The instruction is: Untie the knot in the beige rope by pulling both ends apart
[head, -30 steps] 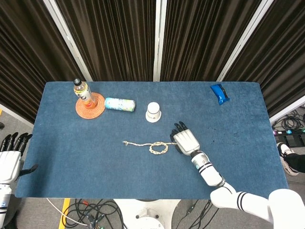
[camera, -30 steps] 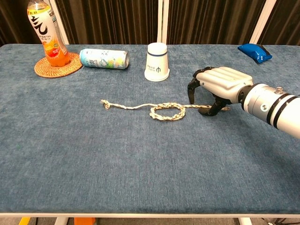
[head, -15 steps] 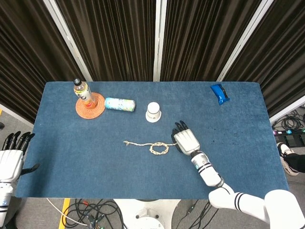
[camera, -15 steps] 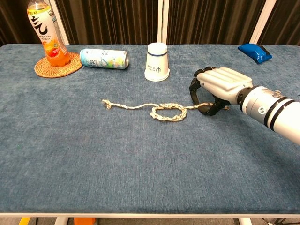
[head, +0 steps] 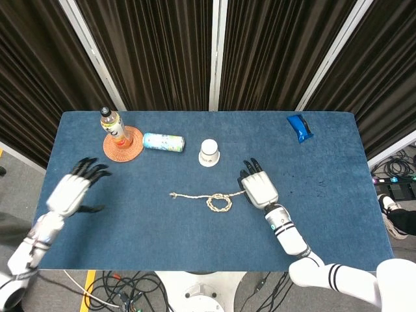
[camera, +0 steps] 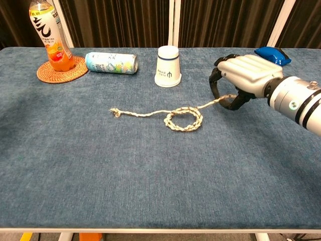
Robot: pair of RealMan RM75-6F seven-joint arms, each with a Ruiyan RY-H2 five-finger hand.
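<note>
The beige rope (head: 201, 197) (camera: 150, 114) lies mid-table with a loose knot loop (head: 220, 203) (camera: 183, 120) near its right part. My right hand (head: 257, 188) (camera: 245, 80) grips the rope's right end and holds it lifted off the cloth, so the strand slopes up from the loop. The rope's left end (camera: 115, 111) rests free on the table. My left hand (head: 73, 190) hovers over the table's left edge with its fingers spread, holding nothing, far from the rope; the chest view does not show it.
An orange drink bottle (head: 112, 125) (camera: 49, 35) stands on a woven coaster (camera: 61, 72) at the back left. A can (head: 163, 142) (camera: 111, 63) lies beside it. An upturned white paper cup (head: 208, 152) (camera: 168, 66) stands behind the knot. A blue object (head: 299, 127) (camera: 271, 55) lies back right.
My right hand has risen with the rope end, lifting that strand off the table. My left hand has swung in from beside the table's left edge.
</note>
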